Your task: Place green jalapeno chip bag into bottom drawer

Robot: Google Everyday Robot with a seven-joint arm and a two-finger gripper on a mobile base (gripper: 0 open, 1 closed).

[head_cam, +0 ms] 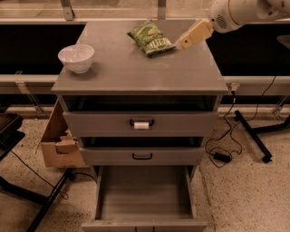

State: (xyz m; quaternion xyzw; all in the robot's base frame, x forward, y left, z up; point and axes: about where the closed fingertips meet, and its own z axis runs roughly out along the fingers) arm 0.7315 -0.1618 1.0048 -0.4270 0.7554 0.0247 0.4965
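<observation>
We see the grey drawer cabinet [136, 74] with its bottom drawer [142, 195] standing open, its front edge cut off by the frame. The white arm [235, 12] enters at upper right, mostly out of view. The green jalapeno chip bag [151, 37] lies at the back of the cabinet top. The gripper [181, 43] is at the bag's right edge. We cannot tell whether it is open or closed, or whether it touches the bag.

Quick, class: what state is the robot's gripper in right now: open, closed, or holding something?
The gripper is over the cabinet top, beside the right edge of the green jalapeno chip bag; open or closed cannot be told.
</observation>
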